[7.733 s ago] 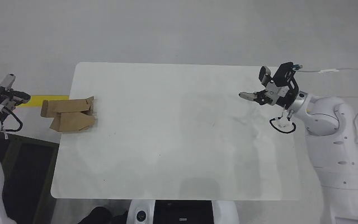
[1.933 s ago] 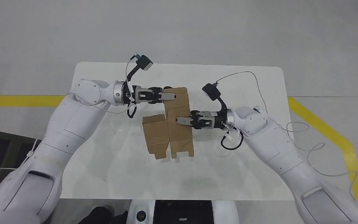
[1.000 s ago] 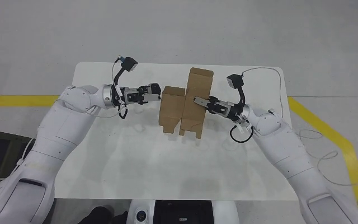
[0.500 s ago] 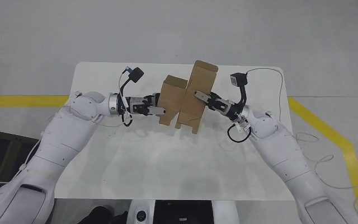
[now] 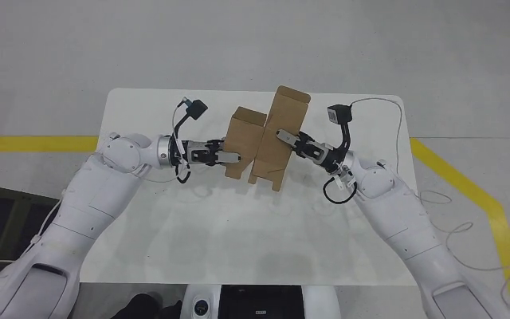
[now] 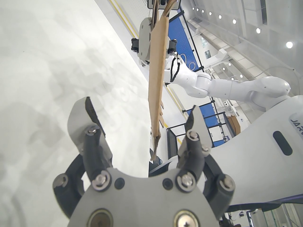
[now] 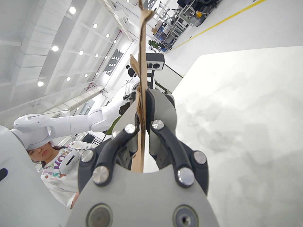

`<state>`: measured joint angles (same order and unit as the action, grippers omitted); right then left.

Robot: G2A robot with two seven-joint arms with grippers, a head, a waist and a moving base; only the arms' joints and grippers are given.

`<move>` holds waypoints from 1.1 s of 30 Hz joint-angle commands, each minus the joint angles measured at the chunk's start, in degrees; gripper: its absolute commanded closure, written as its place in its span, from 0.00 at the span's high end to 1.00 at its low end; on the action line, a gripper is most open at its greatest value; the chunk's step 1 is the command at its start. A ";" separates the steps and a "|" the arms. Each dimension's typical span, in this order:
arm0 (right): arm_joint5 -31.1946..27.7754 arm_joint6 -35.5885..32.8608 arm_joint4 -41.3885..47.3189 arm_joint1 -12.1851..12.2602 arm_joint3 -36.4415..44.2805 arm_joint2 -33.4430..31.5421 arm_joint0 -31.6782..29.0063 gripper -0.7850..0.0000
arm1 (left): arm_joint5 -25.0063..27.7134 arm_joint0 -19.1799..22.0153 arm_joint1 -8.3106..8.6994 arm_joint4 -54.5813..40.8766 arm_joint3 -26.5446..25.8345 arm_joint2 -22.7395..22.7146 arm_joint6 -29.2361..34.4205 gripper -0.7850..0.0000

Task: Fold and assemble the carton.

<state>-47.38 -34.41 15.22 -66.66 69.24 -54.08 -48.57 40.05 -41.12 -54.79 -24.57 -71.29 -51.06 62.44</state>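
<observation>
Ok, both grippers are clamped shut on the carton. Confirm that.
Not both. The left gripper is open: the left wrist view shows its jaws apart, with the edge of the carton between them, untouched. The right gripper is clamped shut on the carton, as the right wrist view shows.

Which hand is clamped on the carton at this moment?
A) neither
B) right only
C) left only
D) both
B: the right hand is shut on the carton edge, while the left hand stands open, its fingers apart on either side of the panel.
</observation>
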 commanded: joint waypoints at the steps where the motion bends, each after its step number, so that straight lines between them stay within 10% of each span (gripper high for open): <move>1: -0.04 -0.27 0.06 -0.05 0.06 -0.11 -0.10 0.00 | -0.08 -0.04 -0.06 -0.07 -0.01 -0.06 0.46 0.00; 11: -0.02 -0.97 0.55 -0.35 0.21 -0.72 -0.60 0.05 | -0.33 -0.17 -0.32 -0.73 0.13 -0.76 1.63 0.00; 12: -0.01 -0.99 0.66 -0.38 0.16 -0.80 -0.65 0.38 | -0.40 -0.16 -0.34 -0.99 0.10 -0.86 1.83 0.00; 13: -0.02 -1.11 0.70 -0.39 0.10 -0.89 -0.68 0.94 | -0.55 -0.12 -0.36 -1.25 0.11 -0.98 2.04 0.00; 14: 0.09 -1.20 0.84 -0.40 -0.05 -1.03 -0.72 1.00 | -0.66 -0.06 -0.36 -1.43 0.13 -1.12 2.29 0.00; 24: 0.74 -6.19 -3.59 0.88 -1.18 -5.38 0.29 1.00 | -4.69 1.73 0.27 -0.27 0.28 -2.78 6.48 0.00; 33: 1.34 -15.71 -3.56 3.42 -0.08 -11.20 -1.52 1.00 | -19.29 4.98 1.66 -3.92 -2.55 -0.13 21.10 0.00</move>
<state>-46.38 -48.47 11.12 -63.55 68.82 -64.69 -49.65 21.54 -36.26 -53.36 -28.11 -73.40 -51.46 82.83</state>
